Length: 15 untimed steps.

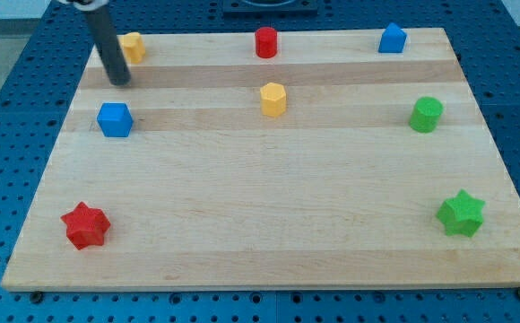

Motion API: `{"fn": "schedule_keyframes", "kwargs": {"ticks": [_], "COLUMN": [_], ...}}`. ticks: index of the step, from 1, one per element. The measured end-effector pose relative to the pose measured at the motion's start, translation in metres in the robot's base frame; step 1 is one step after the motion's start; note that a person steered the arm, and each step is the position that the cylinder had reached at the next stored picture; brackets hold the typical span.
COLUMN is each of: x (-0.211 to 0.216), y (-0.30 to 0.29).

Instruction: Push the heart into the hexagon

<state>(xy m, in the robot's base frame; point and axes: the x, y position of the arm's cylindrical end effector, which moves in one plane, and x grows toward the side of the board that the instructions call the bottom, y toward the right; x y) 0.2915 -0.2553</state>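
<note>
My tip (119,81), a bare rod holding nothing, rests on the wooden board (269,224) just beside the yellow heart (133,46) at the view's top left, well apart from the yellow hexagon (273,99) near centre.

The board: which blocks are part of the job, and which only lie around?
Job: yellow heart, yellow hexagon, my tip just below-left of the heart.

Lying about: red cylinder, blue house-shaped block, blue block, green cylinder, red star, green star.
</note>
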Motion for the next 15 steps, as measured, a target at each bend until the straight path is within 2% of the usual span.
{"fn": "schedule_keyframes", "kwargs": {"ticks": [1, 3, 4, 6, 7, 9, 10, 12, 15], "x": [-0.026, -0.074, -0.081, -0.054, -0.059, -0.092, -0.086, -0.045, -0.034], "y": [-0.045, -0.046, -0.029, 0.027, 0.051, 0.058, 0.069, 0.076, 0.157]}}
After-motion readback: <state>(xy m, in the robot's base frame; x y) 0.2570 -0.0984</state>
